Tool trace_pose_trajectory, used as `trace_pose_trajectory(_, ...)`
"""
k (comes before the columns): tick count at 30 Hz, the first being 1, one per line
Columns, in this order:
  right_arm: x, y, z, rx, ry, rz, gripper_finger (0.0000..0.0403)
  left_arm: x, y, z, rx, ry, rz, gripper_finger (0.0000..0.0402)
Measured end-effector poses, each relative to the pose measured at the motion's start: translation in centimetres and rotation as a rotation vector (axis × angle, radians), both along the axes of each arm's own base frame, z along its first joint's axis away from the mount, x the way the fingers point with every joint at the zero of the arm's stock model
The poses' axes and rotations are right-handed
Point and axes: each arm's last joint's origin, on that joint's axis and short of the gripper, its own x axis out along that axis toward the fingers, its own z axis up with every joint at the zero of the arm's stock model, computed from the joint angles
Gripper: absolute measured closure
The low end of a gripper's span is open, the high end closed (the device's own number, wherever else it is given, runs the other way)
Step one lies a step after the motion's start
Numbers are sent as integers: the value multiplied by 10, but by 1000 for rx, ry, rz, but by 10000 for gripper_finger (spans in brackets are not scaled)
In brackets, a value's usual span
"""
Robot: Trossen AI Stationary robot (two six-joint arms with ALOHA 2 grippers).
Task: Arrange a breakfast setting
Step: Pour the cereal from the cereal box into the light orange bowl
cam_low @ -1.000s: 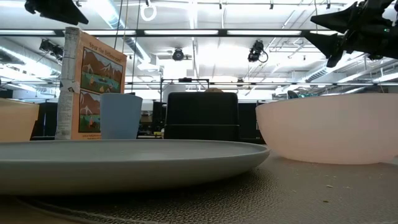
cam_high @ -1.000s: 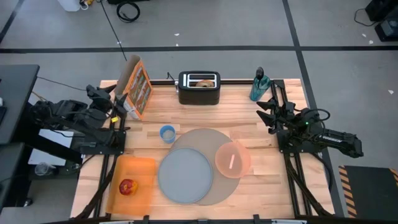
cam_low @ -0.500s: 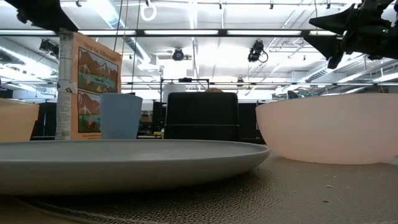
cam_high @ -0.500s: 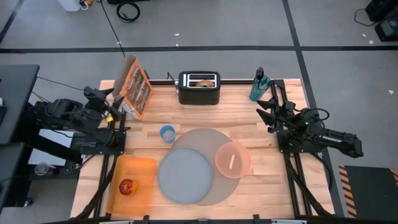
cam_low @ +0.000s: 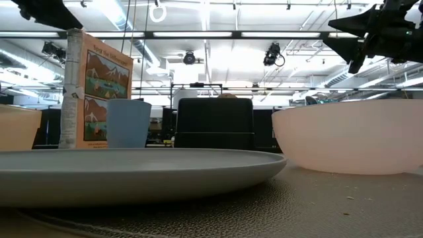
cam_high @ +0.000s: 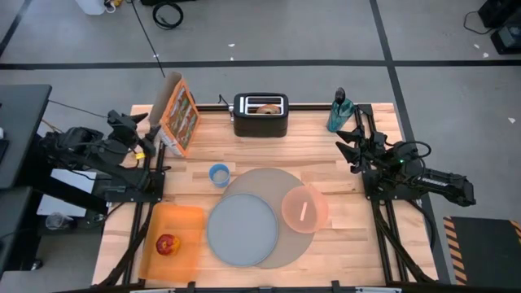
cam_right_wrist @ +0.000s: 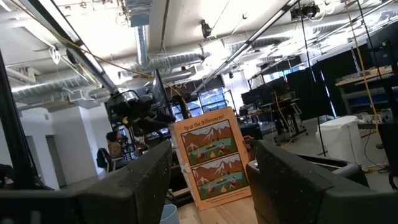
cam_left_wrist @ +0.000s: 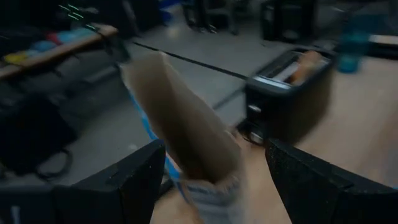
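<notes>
The round grey mat [cam_high: 273, 183] lies mid-table. On it rest the blue-grey plate [cam_high: 242, 229] and the pink bowl [cam_high: 304, 208], with a pale narrow streak inside the bowl. The red apple [cam_high: 167, 244] lies on the orange board [cam_high: 186, 218]. The bagel [cam_high: 266, 107] sticks up from the black toaster [cam_high: 260, 122]. My left gripper [cam_high: 140, 134] is open just left of an upright cereal box [cam_high: 180, 115], which shows between its fingers in the left wrist view [cam_left_wrist: 186, 130]. My right gripper [cam_high: 348, 148] is open and empty at the right side.
A small blue cup [cam_high: 219, 174] stands between the box and the mat. A teal bottle [cam_high: 338, 111] stands at the far right. In the low view the plate [cam_low: 132, 172], the bowl [cam_low: 350, 135], the cup [cam_low: 129, 122] and the toaster [cam_low: 215, 122] show.
My left gripper has drawn back a little toward the table's left edge, away from the cereal box. The box has rocked slightly and stands upright on its base.
</notes>
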Motion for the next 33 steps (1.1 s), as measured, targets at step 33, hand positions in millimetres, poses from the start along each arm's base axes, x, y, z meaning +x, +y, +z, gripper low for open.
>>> trace_pose_trajectory(33, 0, -1, 1, -9, -3, -32, 161, 16, -6, 5, -194, 176, -103, 116)
